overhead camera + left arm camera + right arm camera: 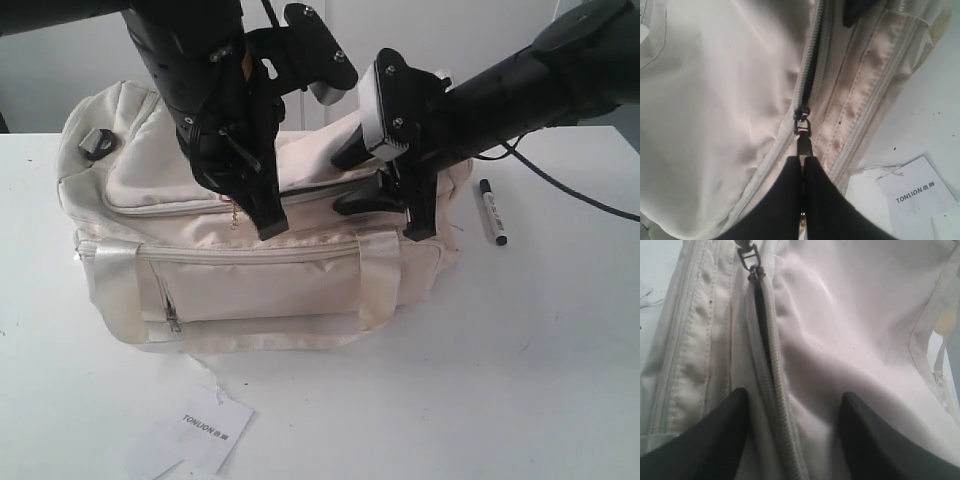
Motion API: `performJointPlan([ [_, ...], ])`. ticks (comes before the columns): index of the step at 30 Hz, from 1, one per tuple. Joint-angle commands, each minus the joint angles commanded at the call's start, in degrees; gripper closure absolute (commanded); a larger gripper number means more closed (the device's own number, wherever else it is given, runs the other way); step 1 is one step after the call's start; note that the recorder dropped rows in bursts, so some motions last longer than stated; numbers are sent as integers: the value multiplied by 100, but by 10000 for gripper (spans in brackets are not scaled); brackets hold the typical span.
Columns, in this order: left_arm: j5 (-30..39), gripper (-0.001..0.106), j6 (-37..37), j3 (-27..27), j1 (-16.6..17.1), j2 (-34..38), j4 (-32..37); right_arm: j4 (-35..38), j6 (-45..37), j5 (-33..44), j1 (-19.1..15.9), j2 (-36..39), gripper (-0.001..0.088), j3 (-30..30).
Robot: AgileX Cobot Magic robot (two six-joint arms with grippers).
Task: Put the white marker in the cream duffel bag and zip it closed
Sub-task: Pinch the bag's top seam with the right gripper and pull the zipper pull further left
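Left wrist view: my left gripper pinches the zipper pull, right gripper splayed on the cream duffel bag, white marker outside at 3 o'clock; I'd unzip next.

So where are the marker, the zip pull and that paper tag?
white marker [492, 212], exterior view, middle of its barrel.
zip pull [802, 125], left wrist view, its metal slider.
paper tag [214, 428], exterior view, its printed middle.

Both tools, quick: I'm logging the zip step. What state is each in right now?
Left tool: closed on the zipper pull of the cream duffel bag.
Right tool: open, straddling the zip.
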Motion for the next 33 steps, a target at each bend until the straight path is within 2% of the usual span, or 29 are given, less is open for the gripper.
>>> performJointPlan([
  [1, 0, 1053, 0, 0, 0, 0, 0, 10, 0, 0, 0, 0, 375, 0],
  [3, 0, 1053, 0, 0, 0, 0, 0, 10, 0, -66, 0, 0, 480, 0],
  [4, 0, 1053, 0, 0, 0, 0, 0, 10, 0, -115, 0, 0, 545, 0],
  [7, 12, 1053, 0, 0, 0, 0, 2, -12, 0, -145, 0, -11, 817, 0],
  [8, 22, 1053, 0, 0, 0, 0, 2, -12, -11, -145, 0, -21, 867, 0],
  [21, 169, 1053, 48, 0, 0, 0, 208, -15, -11, -131, 0, -60, 868, 0],
  [33, 736, 1053, 183, 0, 0, 0, 512, -15, 1, -156, 0, -60, 868, 0],
])
